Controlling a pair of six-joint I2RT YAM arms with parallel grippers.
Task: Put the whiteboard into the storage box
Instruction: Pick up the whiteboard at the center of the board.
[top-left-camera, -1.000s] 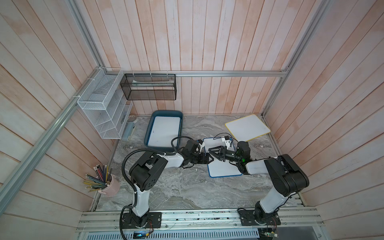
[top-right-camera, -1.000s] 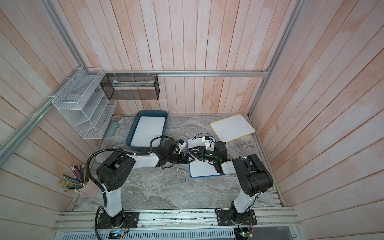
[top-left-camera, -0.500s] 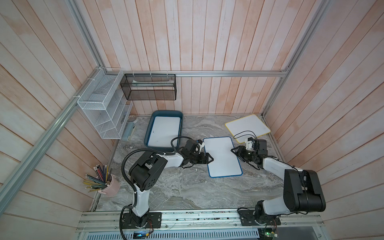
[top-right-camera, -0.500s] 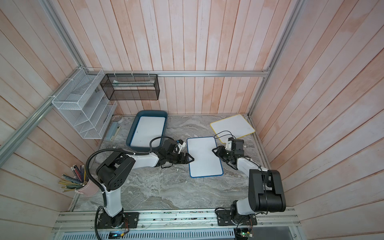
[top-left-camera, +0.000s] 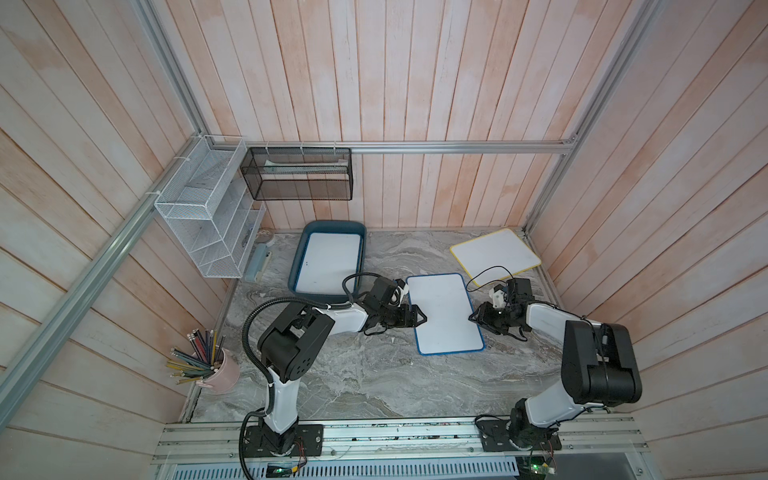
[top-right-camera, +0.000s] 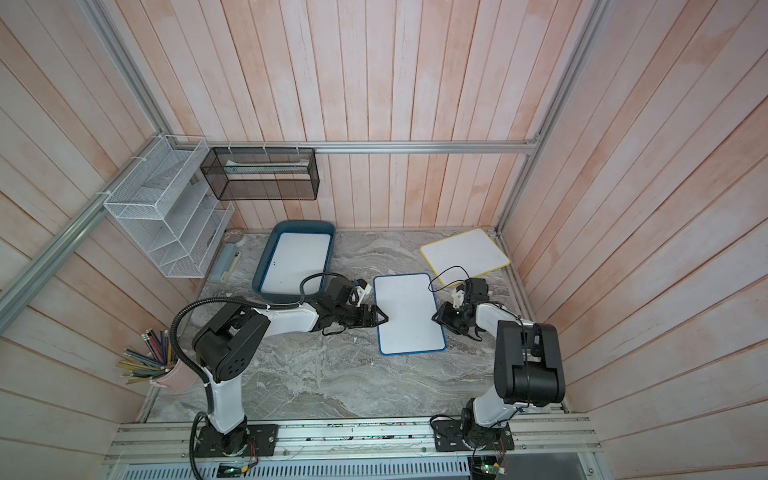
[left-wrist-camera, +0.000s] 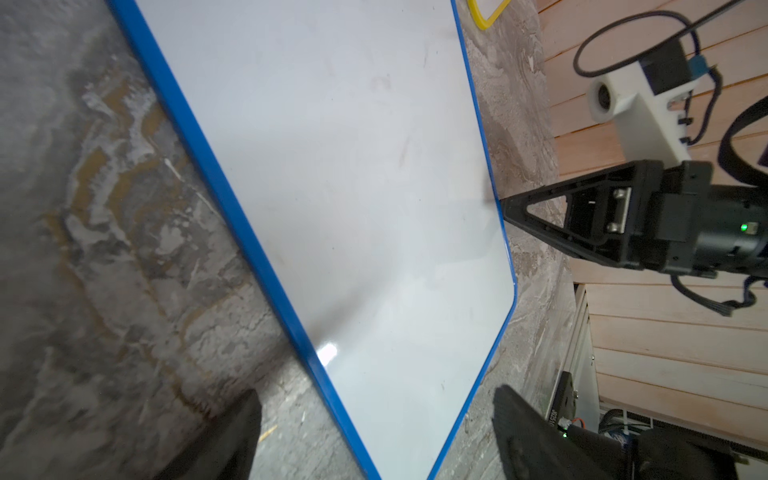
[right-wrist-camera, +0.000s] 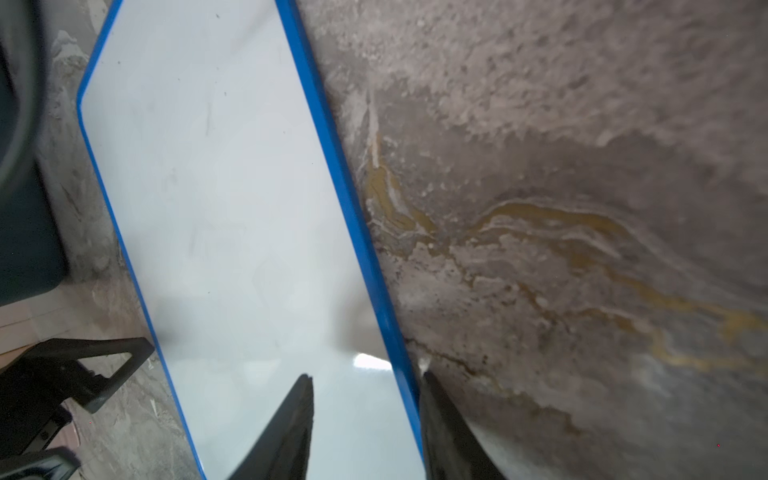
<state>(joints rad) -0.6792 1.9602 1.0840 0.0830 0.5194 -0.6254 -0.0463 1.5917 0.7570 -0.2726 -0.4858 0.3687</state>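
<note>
Seen from above, a blue-framed whiteboard (top-left-camera: 446, 316) lay flat on the grey marble bench (top-left-camera: 374, 374), outside the storage box (top-left-camera: 334, 224). The teal box sat at the board's 10 o'clock, with another whiteboard (top-left-camera: 330, 262) lying inside it. A yellow-framed whiteboard (top-left-camera: 496, 255) lay at 1 o'clock, near the back corner. The left hand (top-left-camera: 419, 318) sat low at the board's 9 o'clock edge, jaws spread wide and gripping nothing. The right hand (top-left-camera: 473, 318) met the 3 o'clock edge. Its wrist view showed the jaws partly apart with a clear gap, one finger (right-wrist-camera: 297, 424) over the white surface and the other beyond the blue frame.
</note>
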